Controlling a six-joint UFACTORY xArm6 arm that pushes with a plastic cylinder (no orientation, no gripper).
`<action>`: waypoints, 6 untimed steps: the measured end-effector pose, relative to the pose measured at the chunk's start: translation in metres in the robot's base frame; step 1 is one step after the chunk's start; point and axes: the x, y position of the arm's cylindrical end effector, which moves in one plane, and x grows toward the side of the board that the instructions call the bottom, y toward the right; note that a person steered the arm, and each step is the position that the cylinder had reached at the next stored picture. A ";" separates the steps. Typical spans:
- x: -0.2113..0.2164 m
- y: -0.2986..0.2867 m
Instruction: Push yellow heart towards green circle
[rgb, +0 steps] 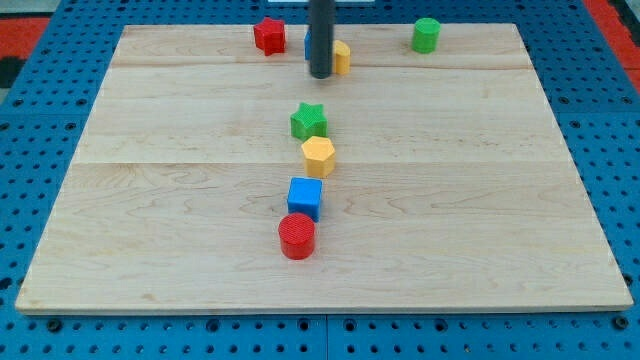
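My straight dark rod comes down from the view's top edge, upright, and my tip (321, 75) rests on the pale wooden board (480, 200) near its top edge. It has no jaws; it grips nothing and only presses against what lies beside it. No brand, label or writing can be read anywhere.

Taking my tip as the landmark and going from the view's left to right: the red star-shaped plastic block (268, 35) sits up and to the left of my tip, a little apart. A blue block (308, 44), its shape hidden by the rod, shows just behind the rod on its left side. The yellow plastic block (342, 57), the heart of the task though its shape is partly hidden, lies just to the right of my tip, touching it or nearly so. The green round plastic block (426, 35) stands further right and slightly up, well apart, with bare board between it and the yellow one.

Below my tip a loose column runs down the board: green star block (309, 121), yellow hexagonal block (318, 156), blue cube (305, 197), red cylinder (297, 236).
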 end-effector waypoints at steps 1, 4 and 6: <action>-0.010 -0.013; -0.032 0.079; -0.034 0.020</action>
